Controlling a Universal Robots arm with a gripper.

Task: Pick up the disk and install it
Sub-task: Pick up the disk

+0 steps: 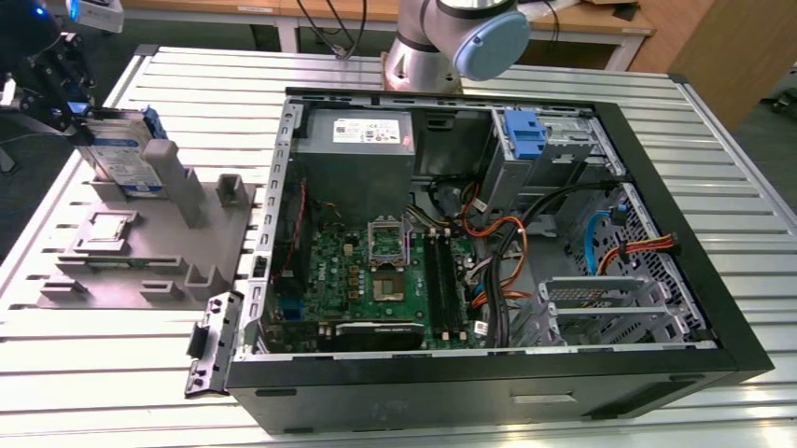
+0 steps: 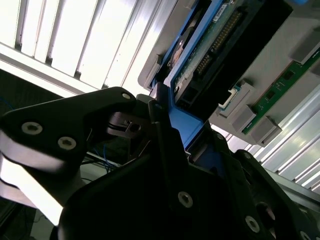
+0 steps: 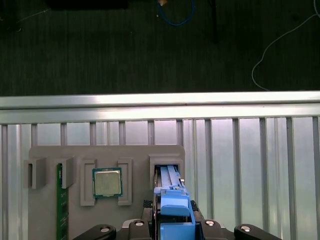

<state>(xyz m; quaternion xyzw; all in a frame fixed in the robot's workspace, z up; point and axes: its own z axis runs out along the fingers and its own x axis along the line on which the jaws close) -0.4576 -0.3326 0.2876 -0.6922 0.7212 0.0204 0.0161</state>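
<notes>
At the far left, the gripper (image 2: 170, 117) has its jaws closed on the blue carrier edge of the disk (image 3: 175, 207), which stands between them in the grey holder's (image 1: 125, 252) slot, so lifting clear and installing in the computer case (image 1: 720, 308) look undone.

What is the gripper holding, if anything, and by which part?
The gripper clasps the disk by the end of its blue carrier bracket; the disk stands in the grey holder.
</notes>
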